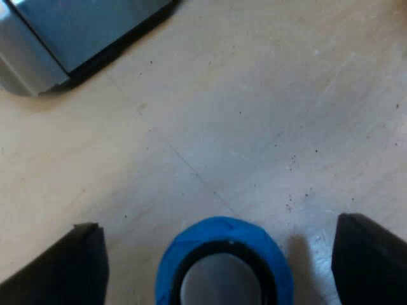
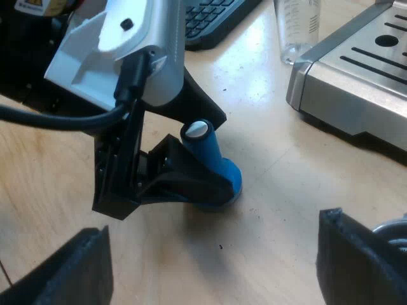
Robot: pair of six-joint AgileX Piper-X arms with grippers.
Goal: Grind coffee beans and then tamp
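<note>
Wood table, one, pale and flecked with dark specks. One espresso machine stands on it, showing its steel slotted tray. One dark keyboard lies beyond. One clear measuring glass stands upright just beside the machine's corner. One blue tamper with a metal top stands on its base on the table, near the machine but apart from it. My left gripper straddles the tamper, its fingers apart, one on each side with a gap showing at both. From the right wrist view its near finger covers the tamper's base. My right gripper hangs near the tamper, fingers spread wide, holding nothing.
</note>
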